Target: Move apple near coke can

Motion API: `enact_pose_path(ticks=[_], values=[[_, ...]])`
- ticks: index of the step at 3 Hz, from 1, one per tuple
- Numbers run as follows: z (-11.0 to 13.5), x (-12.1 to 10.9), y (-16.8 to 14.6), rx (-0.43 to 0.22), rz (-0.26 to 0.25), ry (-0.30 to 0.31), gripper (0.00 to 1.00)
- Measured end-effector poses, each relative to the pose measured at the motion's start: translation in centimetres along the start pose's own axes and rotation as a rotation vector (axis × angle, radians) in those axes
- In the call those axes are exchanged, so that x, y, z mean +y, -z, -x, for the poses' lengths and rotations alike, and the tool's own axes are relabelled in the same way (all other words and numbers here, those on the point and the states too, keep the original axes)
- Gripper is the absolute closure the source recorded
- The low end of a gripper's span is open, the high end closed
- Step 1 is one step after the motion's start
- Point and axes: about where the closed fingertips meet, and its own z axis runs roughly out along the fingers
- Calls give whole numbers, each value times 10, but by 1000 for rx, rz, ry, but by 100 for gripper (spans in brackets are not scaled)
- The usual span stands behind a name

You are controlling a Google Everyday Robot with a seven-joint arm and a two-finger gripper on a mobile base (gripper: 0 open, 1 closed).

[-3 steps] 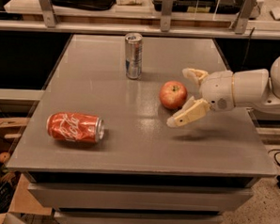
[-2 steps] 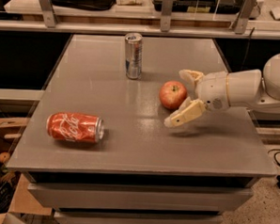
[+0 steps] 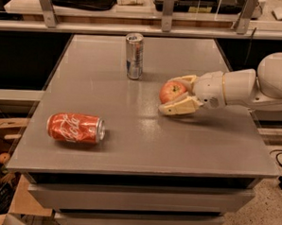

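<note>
Toward the right side of the desk (image 3: 144, 147), the apple (image 3: 170, 91) sits on the grey surface with the tool (image 3: 172, 95) closing around it. The tool reaches in from the right on a white arm (image 3: 237, 86), held low and roughly level with the desk top. Its two cream fingers (image 3: 180, 107) are drawing in but still wider apart than the apple: one curves over the far upper side of the fruit, the other lies along its near lower side, and the tool does not yet hold the apple between them. The coke can (image 3: 75, 128) lies on its side near the desk's front left corner, well apart from the apple, its silver end facing right. A slimmer silver and blue can (image 3: 134, 56) stands upright farther back, near the apple's left
</note>
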Motion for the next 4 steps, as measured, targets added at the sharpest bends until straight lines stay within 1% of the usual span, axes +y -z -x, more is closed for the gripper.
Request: enact_pose_path(ticks=[2,3,4], values=[[-2,-8,-8,-9,19,-7,87],[0,-8,-8,-9,19,-7,100],[0,-8,-8,-9,20,-7,100]])
